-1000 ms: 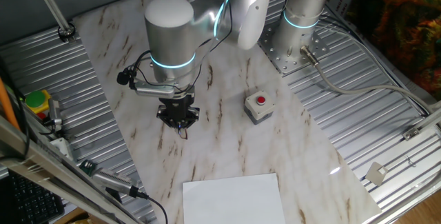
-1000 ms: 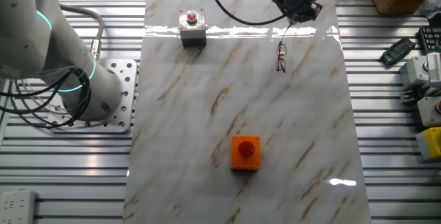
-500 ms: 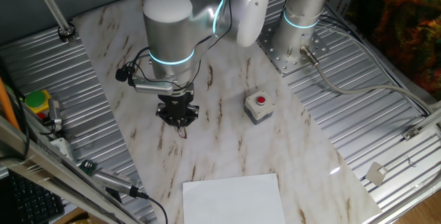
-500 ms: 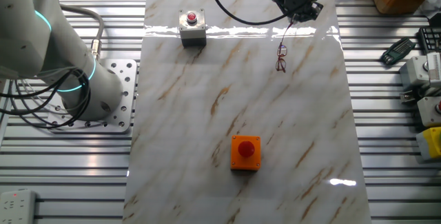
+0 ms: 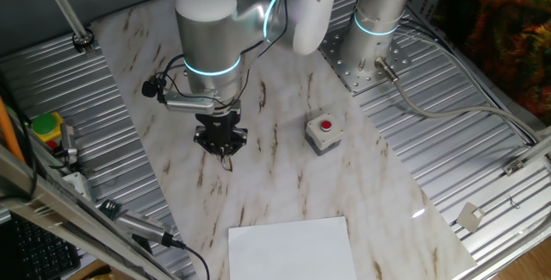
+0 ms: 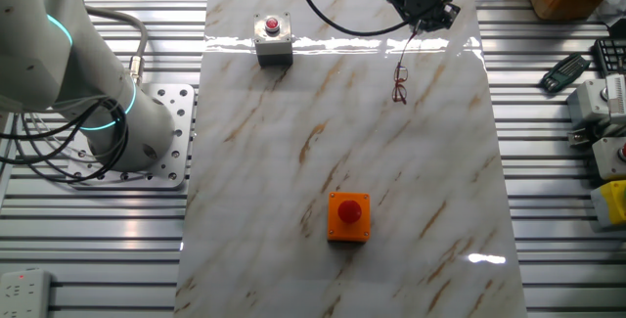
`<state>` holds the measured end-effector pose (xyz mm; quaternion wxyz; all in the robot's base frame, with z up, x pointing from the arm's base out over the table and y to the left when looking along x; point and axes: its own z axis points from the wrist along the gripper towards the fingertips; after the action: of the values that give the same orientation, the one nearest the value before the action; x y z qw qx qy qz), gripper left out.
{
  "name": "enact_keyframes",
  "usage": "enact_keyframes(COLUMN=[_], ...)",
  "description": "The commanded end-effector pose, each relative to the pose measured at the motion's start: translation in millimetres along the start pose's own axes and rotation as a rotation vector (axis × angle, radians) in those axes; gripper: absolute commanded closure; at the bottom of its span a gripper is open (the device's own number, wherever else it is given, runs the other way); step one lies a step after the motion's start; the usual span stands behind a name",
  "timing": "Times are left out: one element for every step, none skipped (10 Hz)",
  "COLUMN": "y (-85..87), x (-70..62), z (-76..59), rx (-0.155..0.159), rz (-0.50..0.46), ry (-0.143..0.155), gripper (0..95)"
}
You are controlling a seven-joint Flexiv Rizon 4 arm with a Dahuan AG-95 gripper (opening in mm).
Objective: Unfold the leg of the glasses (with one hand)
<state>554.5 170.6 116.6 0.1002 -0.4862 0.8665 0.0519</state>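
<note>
The glasses (image 6: 399,85) are small, with a thin dark reddish frame, and hang above the marble tabletop (image 6: 333,142) near its far right edge. One slim leg runs from the lenses up to my gripper (image 6: 418,27). The black fingers are closed around the leg's tip, well above the table. In one fixed view the gripper (image 5: 222,148) points straight down. The glasses (image 5: 227,164) show there only as a thin dark wire right under it; the fingertips hide the contact.
A grey box with a red button (image 5: 324,133) (image 6: 273,38) stands to the side of the gripper. An orange box with a red button (image 6: 348,216) sits mid-table. A white sheet (image 5: 293,247) lies at the table's edge. Ribbed metal panels (image 6: 558,171) flank the marble.
The arm and gripper have shifted slightly away from the grey box. The glasses' lenses have hardly moved, with the leg still held.
</note>
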Motion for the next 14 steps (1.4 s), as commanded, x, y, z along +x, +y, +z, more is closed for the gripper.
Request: enact_keyframes(y=[0.5,0.4,0.4,0.0,-0.3,-0.8,-1.2,-1.6,-2.0,-2.3,-2.4,-2.9,-3.5,-3.6], x=[0.0,-0.6,-0.8,-0.9,-0.9,-0.6,-0.1,0.4,0.5,0.2,-0.5,-1.4,-2.6,-2.8], z=[-2.1,-2.9,-3.6,-5.5,-6.6,-7.9,-10.0,-11.5,-12.5,-13.3,-14.1,-14.8,-15.8,-16.0], rx=[-0.004,-0.006,-0.005,-0.008,-0.010,-0.011,-0.013,-0.014,-0.015,-0.016,-0.015,-0.014,-0.014,-0.014], rz=[0.001,0.001,0.002,0.002,0.003,0.001,0.002,0.002,0.002,0.003,0.005,0.006,0.006,0.006], ry=[-0.003,-0.006,-0.007,-0.016,-0.019,-0.021,-0.029,-0.034,-0.040,-0.046,-0.052,-0.056,-0.065,-0.070], gripper=[95.0,95.0,95.0,95.0,95.0,95.0,95.0,95.0,95.0,95.0,95.0,95.0,95.0,95.0])
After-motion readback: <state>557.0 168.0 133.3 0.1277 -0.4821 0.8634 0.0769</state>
